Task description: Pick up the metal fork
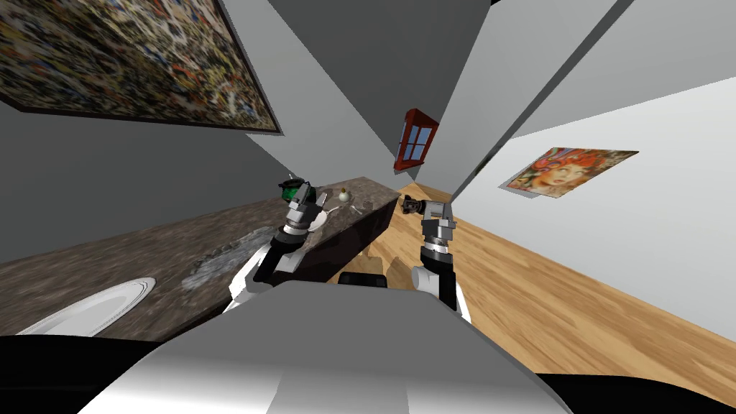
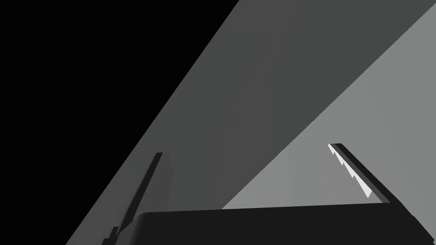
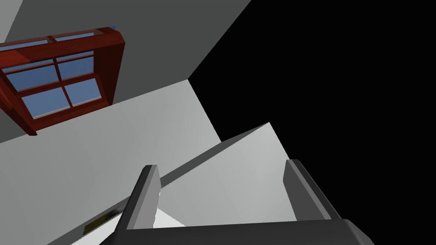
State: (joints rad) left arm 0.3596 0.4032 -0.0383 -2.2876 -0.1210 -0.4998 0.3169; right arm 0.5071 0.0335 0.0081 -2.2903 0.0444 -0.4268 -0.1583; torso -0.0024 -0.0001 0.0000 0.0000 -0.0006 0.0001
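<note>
Dark marbled worktop (image 1: 129, 259) on my left | fork (image 1: 357, 208): thin pale sliver near its far end, just past white plate (image 1: 318, 223); left jaws spread wide, near that plate, apart from fork; right jaws wide too, off worktop's end over wood floor (image 1: 546, 287)

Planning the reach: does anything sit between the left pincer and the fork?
Nothing visible blocks it. The left pincer hangs over the counter; the fork lies beyond it, with a small pale round object just beside that path.
</note>
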